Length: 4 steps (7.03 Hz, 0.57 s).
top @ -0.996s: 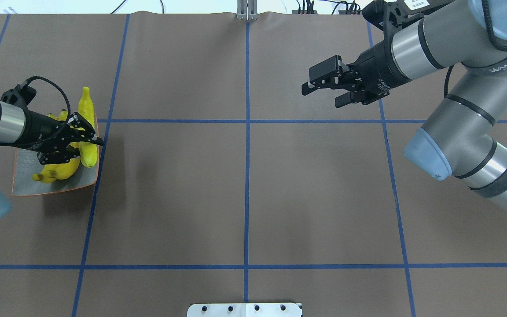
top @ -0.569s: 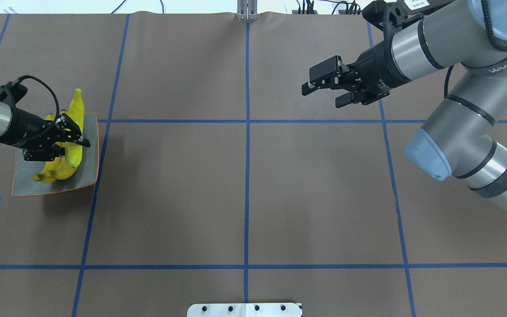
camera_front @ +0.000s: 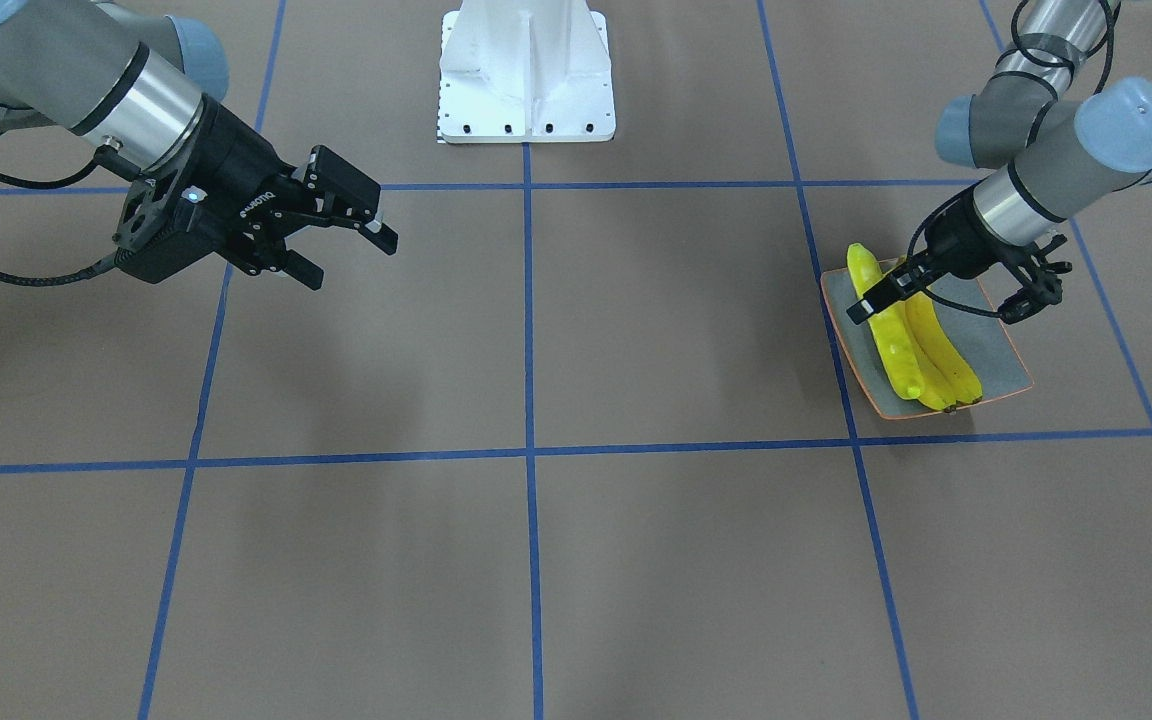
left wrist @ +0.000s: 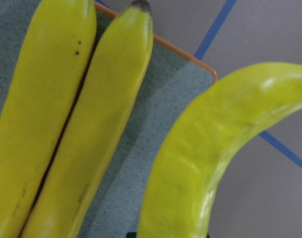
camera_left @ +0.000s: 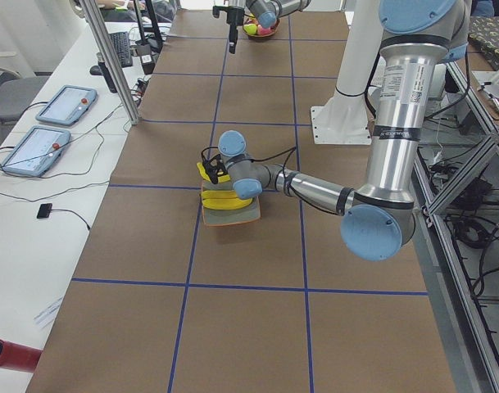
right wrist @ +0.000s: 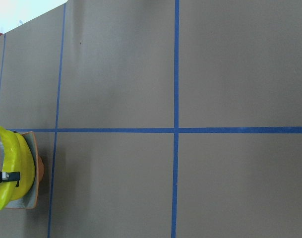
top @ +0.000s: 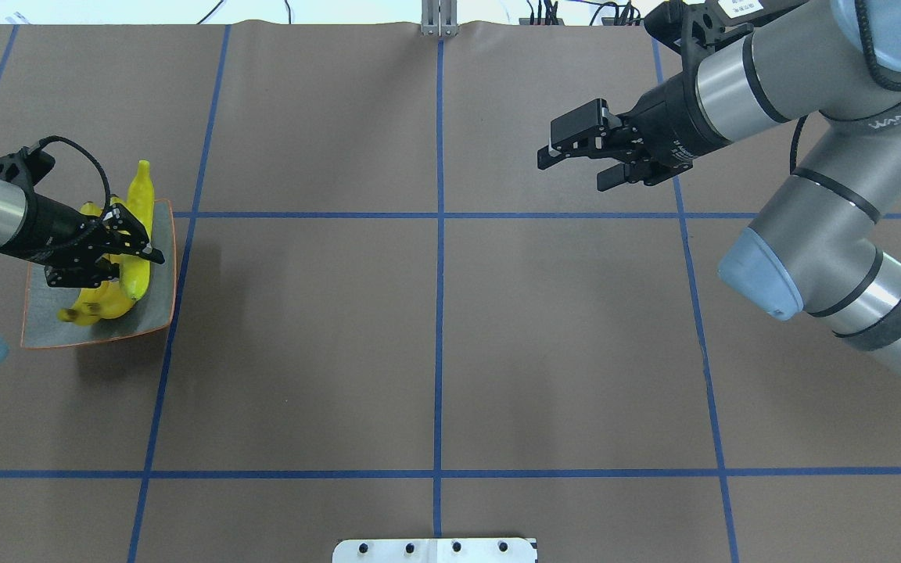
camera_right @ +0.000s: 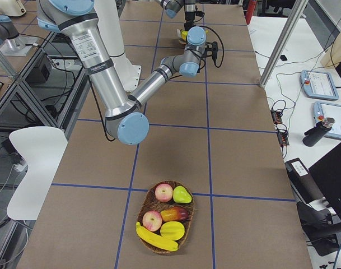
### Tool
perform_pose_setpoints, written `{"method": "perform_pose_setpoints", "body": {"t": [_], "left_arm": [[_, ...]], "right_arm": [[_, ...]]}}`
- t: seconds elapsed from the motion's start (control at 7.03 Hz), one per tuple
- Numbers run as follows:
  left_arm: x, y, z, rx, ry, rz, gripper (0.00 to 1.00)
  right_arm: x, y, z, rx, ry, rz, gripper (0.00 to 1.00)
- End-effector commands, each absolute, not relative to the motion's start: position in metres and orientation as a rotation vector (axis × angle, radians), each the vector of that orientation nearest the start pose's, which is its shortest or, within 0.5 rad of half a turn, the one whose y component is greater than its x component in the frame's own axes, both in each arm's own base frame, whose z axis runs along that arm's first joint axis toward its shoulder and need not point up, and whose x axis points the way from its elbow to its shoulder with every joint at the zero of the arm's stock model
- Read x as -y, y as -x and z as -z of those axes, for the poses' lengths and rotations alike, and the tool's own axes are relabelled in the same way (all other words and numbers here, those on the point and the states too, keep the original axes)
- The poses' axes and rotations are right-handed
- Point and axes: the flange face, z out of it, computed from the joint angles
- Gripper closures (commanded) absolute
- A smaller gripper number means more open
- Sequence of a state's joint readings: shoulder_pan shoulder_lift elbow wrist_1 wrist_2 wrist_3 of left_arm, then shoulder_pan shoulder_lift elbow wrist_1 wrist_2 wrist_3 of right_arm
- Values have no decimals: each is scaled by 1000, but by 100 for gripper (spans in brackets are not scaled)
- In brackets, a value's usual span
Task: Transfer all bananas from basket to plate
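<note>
The grey-blue plate (top: 106, 328) with an orange rim sits at the table's far left. Two deeper yellow bananas (camera_front: 941, 350) lie side by side on it. My left gripper (top: 138, 266) is shut on the paler greenish banana (top: 138, 205) and holds it low over the plate's inner edge, its far tip past the rim. The left wrist view shows this banana (left wrist: 205, 163) beside the two on the plate (left wrist: 51, 124). My right gripper (top: 572, 173) is open and empty, in the air over the right half. One more banana (camera_right: 156, 238) lies in the basket (camera_right: 142, 219).
The wicker basket stands at the table's right end and also holds apples, a pear and a mango; it is outside the overhead view. The white robot base plate (camera_front: 526, 75) is at the table's middle rear. Blue tape lines grid the brown tabletop (top: 435, 344).
My left gripper has moved to the left with the pale banana, from over the plate's inner rim to further over the plate. The right arm has not moved.
</note>
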State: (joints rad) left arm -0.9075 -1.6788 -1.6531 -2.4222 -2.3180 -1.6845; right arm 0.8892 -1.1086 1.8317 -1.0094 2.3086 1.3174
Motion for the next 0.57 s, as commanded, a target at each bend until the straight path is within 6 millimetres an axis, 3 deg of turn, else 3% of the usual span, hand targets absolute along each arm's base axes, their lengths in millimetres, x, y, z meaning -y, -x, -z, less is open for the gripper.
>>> {"method": "perform_pose_setpoints", "body": {"t": [0.0, 0.14, 0.43], "left_arm": [[469, -284, -467, -1175, 242, 506, 45], [470, -284, -469, -1171, 236, 517, 0], [470, -284, -472, -1168, 235, 516, 0]], "right_arm": [[497, 319, -213, 1349, -123, -63, 1], [498, 319, -214, 1347, -122, -63, 1], [499, 319, -213, 1346, -131, -68, 1]]}}
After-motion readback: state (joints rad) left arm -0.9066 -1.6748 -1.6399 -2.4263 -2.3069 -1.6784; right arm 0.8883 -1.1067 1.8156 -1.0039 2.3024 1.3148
